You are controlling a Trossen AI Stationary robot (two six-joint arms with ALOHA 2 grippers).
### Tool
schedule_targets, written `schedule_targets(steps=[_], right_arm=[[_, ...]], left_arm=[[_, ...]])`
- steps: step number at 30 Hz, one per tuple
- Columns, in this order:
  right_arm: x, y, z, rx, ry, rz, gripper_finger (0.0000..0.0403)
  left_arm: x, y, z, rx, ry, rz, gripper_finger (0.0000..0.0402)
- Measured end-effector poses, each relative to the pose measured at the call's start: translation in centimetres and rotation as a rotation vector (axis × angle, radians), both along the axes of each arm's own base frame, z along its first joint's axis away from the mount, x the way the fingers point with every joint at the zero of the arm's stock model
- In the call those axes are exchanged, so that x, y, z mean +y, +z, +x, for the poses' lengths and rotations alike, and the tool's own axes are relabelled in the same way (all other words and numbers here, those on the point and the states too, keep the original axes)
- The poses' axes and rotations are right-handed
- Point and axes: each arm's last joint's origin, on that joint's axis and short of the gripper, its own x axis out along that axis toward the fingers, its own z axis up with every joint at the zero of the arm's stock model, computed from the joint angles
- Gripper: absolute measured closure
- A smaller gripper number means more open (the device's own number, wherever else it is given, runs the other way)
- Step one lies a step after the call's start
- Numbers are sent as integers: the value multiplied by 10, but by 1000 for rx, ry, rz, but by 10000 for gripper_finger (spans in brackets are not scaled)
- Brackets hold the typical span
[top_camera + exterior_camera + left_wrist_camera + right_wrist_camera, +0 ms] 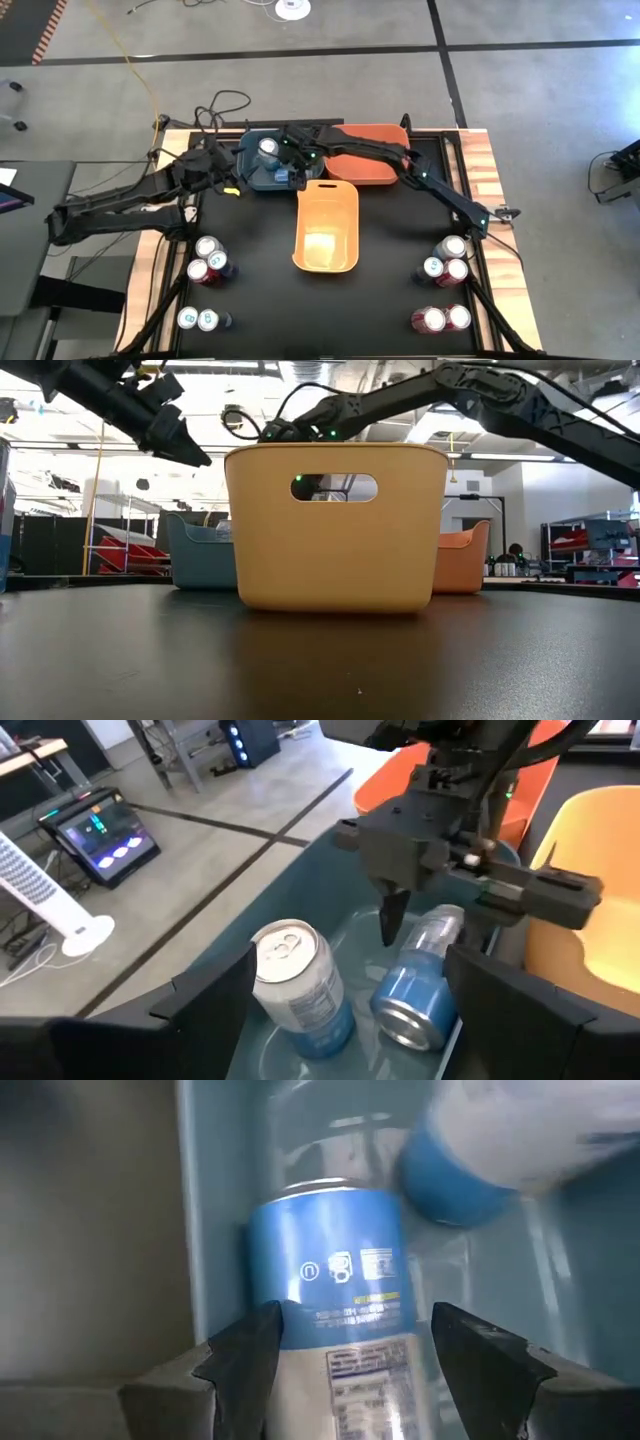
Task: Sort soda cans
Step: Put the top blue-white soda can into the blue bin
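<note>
A blue bin point(250, 170) stands at the far middle of the table. In it stands one soda can point(297, 982) upright, white above and blue below. My right gripper point(355, 1330) reaches into the bin from the right, over the orange bin point(370, 165), shut on a second blue and white soda can point(412, 988). My left gripper point(350, 960) hovers open at the bin's left side, holding nothing. Other soda cans stand in groups at the near left point(210, 262) and near right point(447, 260) of the table. My right gripper pinches the can's round sides point(300, 1340) between its two fingers point(240, 1370), the can lying along the fingers and reaching past their tips. The fingers slant down from the right. The can is tilted, one end point(405, 1020) low in the bin; whether it touches the floor I cannot tell.
A yellow bin point(327, 190) stands mid-table just in front of the blue and orange bins. Two more pairs of cans stand at the near left corner point(198, 319) and near right corner point(441, 318). Dark bare tabletop lies between the can groups.
</note>
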Motion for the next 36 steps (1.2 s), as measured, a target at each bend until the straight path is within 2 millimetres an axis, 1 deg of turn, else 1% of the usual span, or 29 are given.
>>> schedule_targets(steps=[2,7,9,12,25,28,32,36], right_arm=[[3,-3,1,7,35,-2,128],[9,-3,3,17,88,-24,127],[8,-3,2,21,84,-24,127],[3,-10,4,12,72,-21,127],[-9,-10,5,-40,-23,-9,127],[-13,-10,6,-66,-91,16,127],[-19,-4,1,-51,-162,30,127],[-19,5,-10,18,-205,35,127]], left_arm=[[0,-1,0,7,1,1,84],[1,-2,1,17,2,-3,84],[1,-2,2,13,3,-1,84],[1,-2,2,14,2,-2,84],[2,0,2,-10,5,-1,84],[2,0,2,-11,6,-2,84],[2,0,2,-10,6,-3,84],[1,-1,2,-2,6,-6,84]])
